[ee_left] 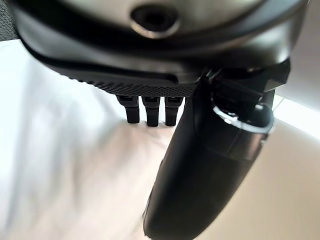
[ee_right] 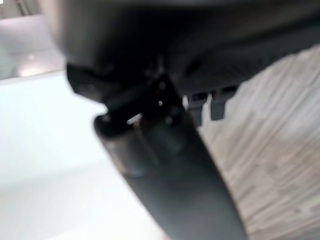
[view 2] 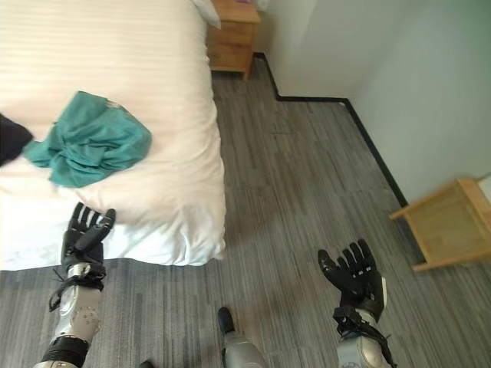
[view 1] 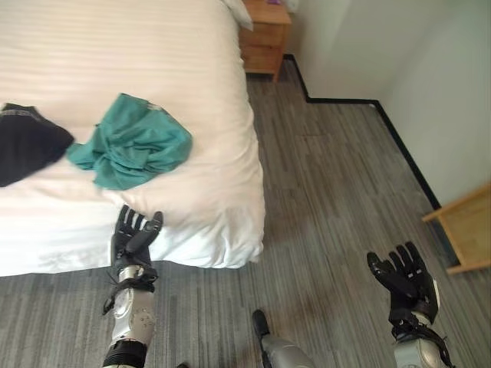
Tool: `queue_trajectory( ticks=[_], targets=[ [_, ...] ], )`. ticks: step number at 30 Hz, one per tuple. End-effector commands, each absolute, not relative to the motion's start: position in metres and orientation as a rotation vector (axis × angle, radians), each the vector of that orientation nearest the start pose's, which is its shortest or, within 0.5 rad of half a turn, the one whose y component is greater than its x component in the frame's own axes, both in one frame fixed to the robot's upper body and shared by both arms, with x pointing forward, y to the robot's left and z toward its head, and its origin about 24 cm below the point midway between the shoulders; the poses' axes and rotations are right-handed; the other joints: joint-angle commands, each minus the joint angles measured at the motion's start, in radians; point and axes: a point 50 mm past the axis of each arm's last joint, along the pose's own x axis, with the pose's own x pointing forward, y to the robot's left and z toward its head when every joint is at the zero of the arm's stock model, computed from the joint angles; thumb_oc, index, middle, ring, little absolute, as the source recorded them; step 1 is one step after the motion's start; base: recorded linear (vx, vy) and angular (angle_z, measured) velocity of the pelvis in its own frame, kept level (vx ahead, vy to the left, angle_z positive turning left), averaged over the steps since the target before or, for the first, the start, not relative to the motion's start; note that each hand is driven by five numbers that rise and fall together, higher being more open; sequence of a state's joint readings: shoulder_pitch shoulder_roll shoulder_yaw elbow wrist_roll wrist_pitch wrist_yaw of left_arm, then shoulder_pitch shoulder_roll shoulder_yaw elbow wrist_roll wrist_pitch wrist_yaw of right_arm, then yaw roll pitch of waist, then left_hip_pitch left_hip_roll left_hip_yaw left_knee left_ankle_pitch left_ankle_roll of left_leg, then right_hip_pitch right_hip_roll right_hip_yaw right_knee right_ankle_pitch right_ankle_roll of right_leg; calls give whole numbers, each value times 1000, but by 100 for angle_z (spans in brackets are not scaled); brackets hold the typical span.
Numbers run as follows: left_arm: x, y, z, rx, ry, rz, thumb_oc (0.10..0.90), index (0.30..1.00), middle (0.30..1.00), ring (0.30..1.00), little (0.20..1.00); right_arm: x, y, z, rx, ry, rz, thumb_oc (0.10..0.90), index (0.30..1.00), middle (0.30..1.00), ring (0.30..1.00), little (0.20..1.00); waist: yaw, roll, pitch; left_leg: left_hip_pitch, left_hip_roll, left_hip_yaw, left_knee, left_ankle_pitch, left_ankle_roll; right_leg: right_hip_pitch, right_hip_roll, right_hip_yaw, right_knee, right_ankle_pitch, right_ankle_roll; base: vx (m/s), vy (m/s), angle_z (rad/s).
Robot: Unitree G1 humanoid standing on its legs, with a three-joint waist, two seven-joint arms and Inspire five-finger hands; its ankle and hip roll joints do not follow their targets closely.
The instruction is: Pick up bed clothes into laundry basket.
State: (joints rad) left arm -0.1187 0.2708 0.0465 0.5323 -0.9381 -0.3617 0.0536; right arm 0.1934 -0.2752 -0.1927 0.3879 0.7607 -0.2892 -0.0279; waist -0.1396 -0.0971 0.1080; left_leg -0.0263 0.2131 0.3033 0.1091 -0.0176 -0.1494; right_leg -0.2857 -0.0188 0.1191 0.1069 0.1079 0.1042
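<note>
My left hand [view 1: 132, 239], fingers straight and empty at the bed [view 1: 215, 192] edge, is the nearer one to the teal garment [view 1: 132, 149] lying just beyond on the bed; my right hand [view 1: 405, 280] hovers spread, well off.

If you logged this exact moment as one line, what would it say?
left robot hand: open, at bed edge | right robot hand: open, over floor | teal garment: on bed, untouched | black garment: on bed

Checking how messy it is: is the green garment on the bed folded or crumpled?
Crumpled: the green garment lies bunched in uneven folds on the white bed.
</note>
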Motion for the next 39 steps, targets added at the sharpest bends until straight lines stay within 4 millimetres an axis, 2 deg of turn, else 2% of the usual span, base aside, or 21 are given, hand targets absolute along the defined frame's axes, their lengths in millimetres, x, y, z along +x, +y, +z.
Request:
queue_trajectory(
  ticks=[1,2,7,10,16,20,21,22,23,24,25,26,28,31,32,33,34,35,37,38,39],
  targets=[
    [292,227,58,-601,-273,179,800,900,900,900,900,205,-322,51,316,-267,-504,800,900,900,900,900,-5,7,43,-86,-66,-136,176,36,70,51,88,45,14,-83,-14,-5,22,-27],
    [291,225,57,-613,-263,178,800,900,900,900,900,206,-321,52,314,-264,-487,800,900,900,900,900,0,5,42,-104,-68,-161,162,27,76,65,70,54,2,-83,-9,23,45,-33],
    [289,234,56,-610,-278,208,800,900,900,900,900,202,-326,53,274,-241,-464,800,900,900,900,900,-5,26,18,-85,38,-138,-82,97,44,92,-3,87,-24,-120,18,145,188,-4],
    [288,238,58,-618,-297,243,800,900,900,900,900,199,-334,58,282,-275,-507,800,900,900,900,900,-18,59,30,-106,103,-130,-182,187,10,103,-40,108,17,-170,27,148,308,10],
    [286,253,70,-671,-400,299,800,900,900,900,900,196,-348,71,221,-312,-555,800,900,900,900,900,-20,77,16,-185,220,-192,-196,236,-42,149,-152,213,74,-239,68,219,407,-6],
    [291,261,85,-620,-438,277,800,900,900,900,900,194,-354,73,221,-326,-585,800,900,900,900,900,-6,85,-10,-161,296,-213,-183,285,-91,193,-277,251,22,-217,113,276,607,-5],
    [291,263,84,-610,-429,280,800,900,900,900,900,195,-351,72,234,-326,-578,800,900,900,900,900,0,89,-22,-149,299,-236,-170,261,-91,207,-310,267,-7,-202,124,358,839,-34],
    [292,263,83,-599,-413,262,800,900,900,900,900,193,-352,66,290,-330,-598,800,900,900,900,900,2,97,-39,-151,302,-215,-121,198,-99,233,-389,253,-86,-112,152,306,730,-27],
    [292,259,81,-585,-396,236,800,900,900,900,900,189,-352,64,282,-315,-610,800,900,900,900,900,-3,97,-44,-137,280,-209,-113,185,-93,203,-385,239,-90,-73,152,335,942,-16],
    [297,251,72,-525,-321,210,800,900,900,900,900,191,-349,62,305,-323,-620,800,900,900,900,900,-24,103,-43,-169,221,-199,-61,107,-99,194,-431,239,-168,172,158,215,731,-9],
    [295,250,68,-475,-288,183,800,900,900,900,900,195,-344,60,350,-335,-617,800,900,900,900,900,-22,108,-35,-175,205,-206,-35,83,-96,147,-434,227,-175,289,158,168,831,1],
    [293,249,64,-416,-252,154,800,900,900,900,900,197,-339,57,391,-335,-619,800,900,900,900,900,-16,119,-27,-186,188,-212,-24,90,-87,116,-429,193,-170,346,158,46,540,-21],
    [286,250,64,-421,-248,132,800,900,900,900,900,206,-324,45,534,-325,-589,800,900,900,900,900,-21,130,-25,-174,150,-192,-79,65,-35,88,-369,213,-82,298,138,63,575,-43],
    [273,258,65,-363,-247,120,800,900,900,900,900,208,-316,48,409,-261,-467,800,900,900,900,900,-3,122,-13,-126,82,-154,-138,64,21,81,-233,202,109,201,118,14,543,-40],
    [273,259,65,-363,-247,121,800,900,900,900,900,209,-316,48,408,-261,-466,800,900,900,900,900,-3,121,-14,-126,82,-152,-139,67,21,76,-231,205,113,200,118,-45,600,-28],
    [271,257,66,-363,-259,128,800,900,900,900,900,206,-314,44,358,-222,-442,800,900,900,900,900,-6,112,-10,-95,27,-137,-176,72,54,53,-91,180,190,60,99,-13,584,-8],
    [270,256,72,-322,-286,119,800,900,900,900,900,203,-312,39,351,-205,-447,800,900,900,900,900,-2,108,-11,-83,-3,-133,-188,71,67,44,-33,159,204,-16,93,-11,584,-2],
    [270,256,72,-321,-285,120,800,900,900,900,900,203,-312,39,351,-205,-447,800,900,900,900,900,-1,107,-13,-84,-3,-131,-190,73,67,40,-32,161,206,-15,93,4,316,-3],
    [268,256,84,-311,-346,113,800,900,900,900,900,202,-309,36,343,-198,-449,800,900,900,900,900,6,100,-13,-64,-64,-120,-196,57,84,59,35,135,162,-92,76,35,366,-5],
    [265,256,106,-283,-446,84,800,900,900,900,900,203,-310,41,308,-210,-430,800,900,900,900,900,12,89,-25,-48,-111,-115,-196,32,99,106,68,140,73,-125,61,54,323,-15],
    [265,256,106,-283,-446,85,800,900,900,900,900,204,-310,41,308,-210,-429,800,900,900,900,900,14,89,-25,-50,-109,-112,-196,36,98,105,70,143,67,-117,61,75,248,-40]
  ],
)
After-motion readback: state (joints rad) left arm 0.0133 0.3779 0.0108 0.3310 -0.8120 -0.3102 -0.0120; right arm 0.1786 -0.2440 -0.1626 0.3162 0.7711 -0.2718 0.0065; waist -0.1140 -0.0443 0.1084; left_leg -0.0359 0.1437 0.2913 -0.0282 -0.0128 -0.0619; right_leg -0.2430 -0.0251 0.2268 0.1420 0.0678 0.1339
